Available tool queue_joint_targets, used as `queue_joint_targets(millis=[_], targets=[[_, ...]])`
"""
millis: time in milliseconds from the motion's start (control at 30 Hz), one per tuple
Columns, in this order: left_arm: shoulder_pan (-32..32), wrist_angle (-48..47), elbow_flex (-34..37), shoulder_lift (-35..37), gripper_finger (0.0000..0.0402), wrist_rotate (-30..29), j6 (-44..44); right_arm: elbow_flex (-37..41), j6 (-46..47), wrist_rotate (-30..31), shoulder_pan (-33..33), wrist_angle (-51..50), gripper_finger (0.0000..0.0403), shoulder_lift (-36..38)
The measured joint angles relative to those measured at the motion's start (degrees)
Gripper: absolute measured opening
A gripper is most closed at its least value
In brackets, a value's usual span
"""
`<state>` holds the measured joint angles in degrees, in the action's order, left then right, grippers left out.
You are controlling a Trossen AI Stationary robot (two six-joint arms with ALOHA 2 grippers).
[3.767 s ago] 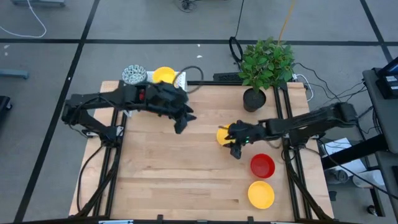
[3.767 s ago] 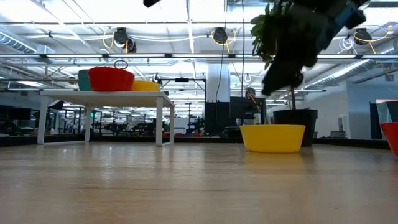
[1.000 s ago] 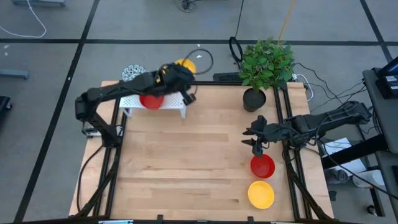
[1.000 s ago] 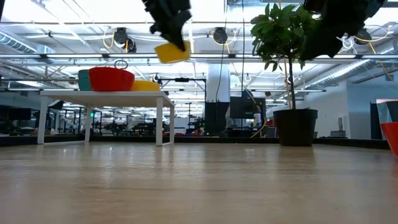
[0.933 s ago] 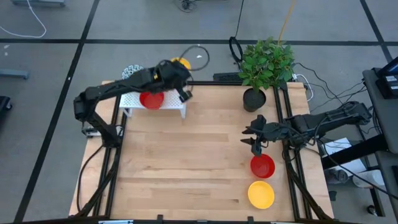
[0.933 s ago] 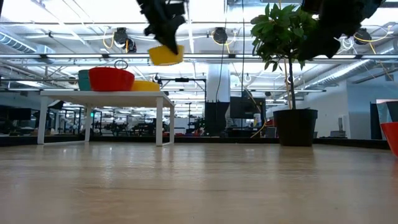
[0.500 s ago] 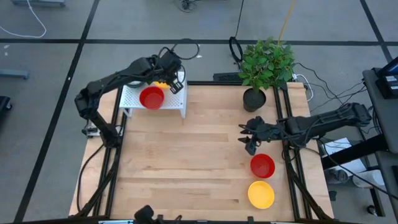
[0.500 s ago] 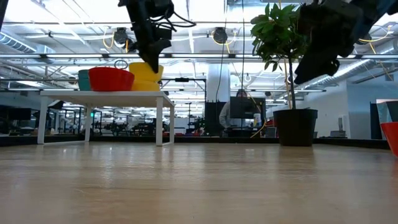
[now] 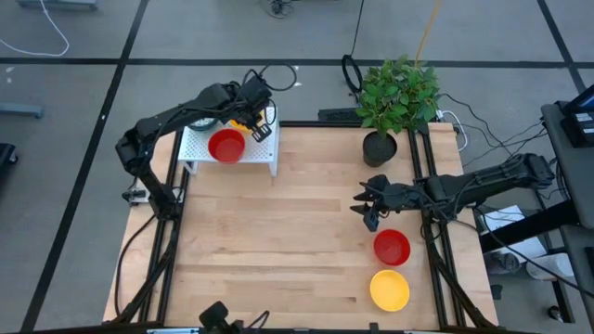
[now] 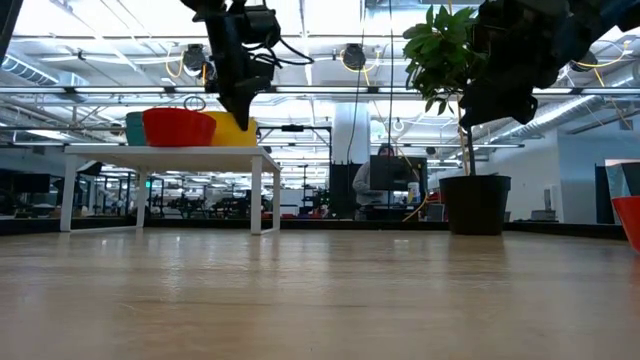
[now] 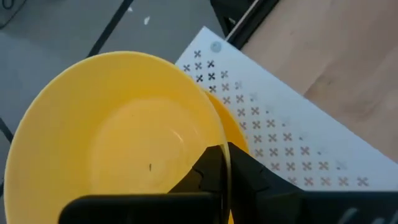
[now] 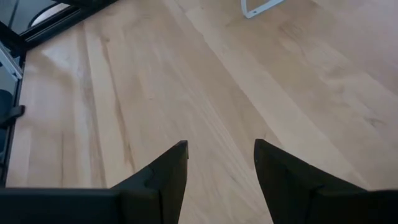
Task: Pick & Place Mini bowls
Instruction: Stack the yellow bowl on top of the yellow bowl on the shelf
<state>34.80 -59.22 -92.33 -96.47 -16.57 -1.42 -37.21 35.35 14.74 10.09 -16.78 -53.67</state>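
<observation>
A potted plant [image 9: 397,102] and a white perforated rack [image 9: 255,156] are being carried by the wooden counter [image 9: 288,241].

Two red mini bowls [image 9: 225,147] [image 9: 392,248] are showing. Three yellow mini bowls [image 9: 390,289] [image 11: 118,137] [image 11: 233,127] are showing. One plant [image 9: 397,93] is standing.

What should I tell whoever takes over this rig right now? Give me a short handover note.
Left gripper: shut on the rim of a yellow bowl, over the far end of the white rack.
Right gripper: open, empty, above bare table, near the red bowl.
On the rack: a red bowl, and another yellow one shows under the held bowl.
Done: some bowls are on the rack.
Left: release the held bowl, then move the red bowl and the yellow bowl from the table's right side.
</observation>
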Motion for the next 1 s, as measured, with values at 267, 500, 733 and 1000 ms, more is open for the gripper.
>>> queue_joint_targets(millis=[267, 500, 733, 1000], targets=[[0.4, -0.3, 0.0, -0.5, 0.0034, 0.8, 1.5, 0.0, 0.0, 0.0, 0.0, 0.3, 0.0171, 0.0], [-0.5, -0.1, 0.0, -0.4, 0.0027, 4.4, 2.8, 0.0, -0.1, 0.0, 0.0, 0.3, 0.0171, 0.0], [-1.4, 1.1, 0.0, -0.4, 0.0007, 8.0, 2.3, 0.0, -1.0, 0.0, 0.0, 0.2, 0.0171, 0.0], [-1.6, 3.5, 0.0, -0.4, 0.0079, 6.9, 6.2, 0.0, -1.1, -3.9, 0.0, 0.2, 0.0171, 0.0]])
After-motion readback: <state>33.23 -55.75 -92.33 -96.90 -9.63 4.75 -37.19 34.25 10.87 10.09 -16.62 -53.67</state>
